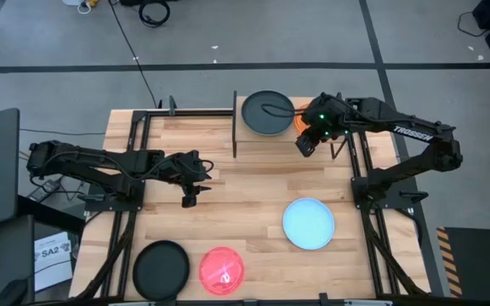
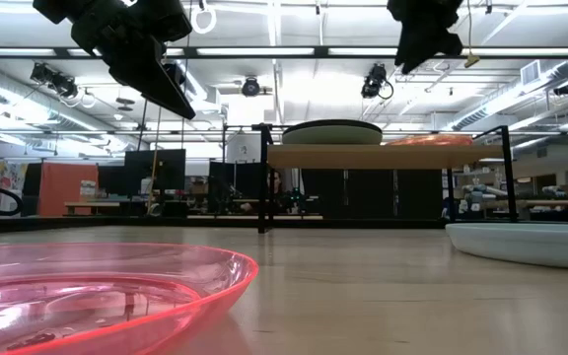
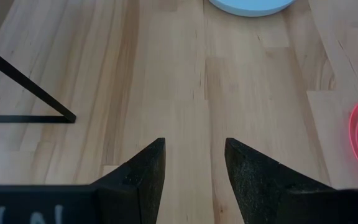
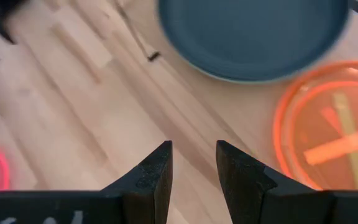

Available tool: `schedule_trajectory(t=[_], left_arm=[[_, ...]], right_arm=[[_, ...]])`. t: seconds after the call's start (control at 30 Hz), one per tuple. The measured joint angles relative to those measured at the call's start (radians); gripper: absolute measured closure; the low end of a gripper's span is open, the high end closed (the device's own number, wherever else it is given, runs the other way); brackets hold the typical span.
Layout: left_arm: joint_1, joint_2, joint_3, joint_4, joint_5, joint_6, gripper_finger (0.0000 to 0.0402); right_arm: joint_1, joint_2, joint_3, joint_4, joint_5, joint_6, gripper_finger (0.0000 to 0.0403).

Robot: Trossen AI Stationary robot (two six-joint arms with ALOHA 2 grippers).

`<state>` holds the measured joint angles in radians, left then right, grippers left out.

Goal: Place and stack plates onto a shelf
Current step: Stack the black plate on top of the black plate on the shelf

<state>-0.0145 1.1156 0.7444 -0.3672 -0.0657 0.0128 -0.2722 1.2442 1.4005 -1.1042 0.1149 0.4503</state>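
The shelf point(image 1: 339, 146) stands at the table's far edge. On it lie a large dark grey-green plate point(image 1: 266, 113) point(image 2: 331, 131) point(image 4: 253, 37) and, to its right, a smaller orange translucent plate point(image 2: 427, 141) point(image 4: 328, 130). My right gripper point(image 1: 306, 143) point(image 4: 193, 158) hovers open above the shelf's near side, beside the orange plate, touching nothing. My left gripper point(image 1: 190, 200) point(image 3: 194, 155) hangs open over the bare table left of centre. A light blue plate point(image 1: 308, 223) point(image 2: 531, 242), a black plate point(image 1: 161, 268) and a pinkish-red translucent plate point(image 1: 221, 269) point(image 2: 97, 296) lie flat on the table.
The shelf's thin black legs point(image 3: 23, 93) stand on the table between the two arms. Black frame rails point(image 1: 122, 229) run along the table's left and right sides. Bare wood lies in the middle of the table point(image 1: 245, 191).
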Motion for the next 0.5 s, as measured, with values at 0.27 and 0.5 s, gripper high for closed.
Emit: schedule_trajectory(t=[0.27, 0.5], left_arm=[[-0.001, 0.0, 0.0, -0.026, 0.027, -0.031, 0.0228], [-0.007, 0.0, 0.0, -0.066, 0.135, -0.112, 0.0228]], right_arm=[[0.111, 0.0, 0.0, 0.114, 0.029, 0.0, 0.0273], [0.213, 0.003, 0.0, 0.178, 0.139, 0.0, 0.0273]])
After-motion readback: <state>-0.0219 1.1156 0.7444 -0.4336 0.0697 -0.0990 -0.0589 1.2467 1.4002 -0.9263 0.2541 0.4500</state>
